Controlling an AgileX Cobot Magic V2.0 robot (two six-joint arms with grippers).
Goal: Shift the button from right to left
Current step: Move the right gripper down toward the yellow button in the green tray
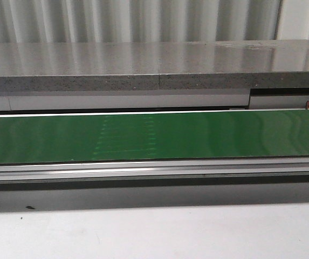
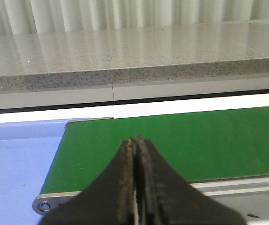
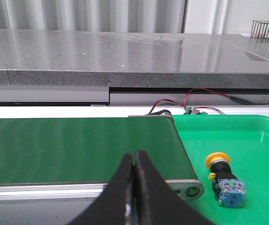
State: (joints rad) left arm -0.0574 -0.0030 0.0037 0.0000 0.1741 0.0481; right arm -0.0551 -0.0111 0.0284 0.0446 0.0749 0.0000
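While the button (image 3: 224,180) lies on its side in the green tray (image 3: 261,140) off the right end of the green belt (image 1: 154,137), neither arm has it: the right pincer (image 3: 135,161) hangs over the belt's near edge with its fingers pressed together and nothing between them, and the left pincer (image 2: 137,146) is likewise closed and empty above the belt's left end. The likeliest trouble, as I judge it, is the grasp itself. The button rests tilted, yellow cap toward the belt and blue-grey block toward the camera, so a pincer closing across the round cap or collar could make it roll or squirt away; the boxy block looks the safer hold. The right pincer must also spread before it descends, or it will merely knock the part across the tray. That tray holds only the button in what shows. A pale blue tray (image 2: 12,159) at the belt's left end shows nothing inside in its visible part.
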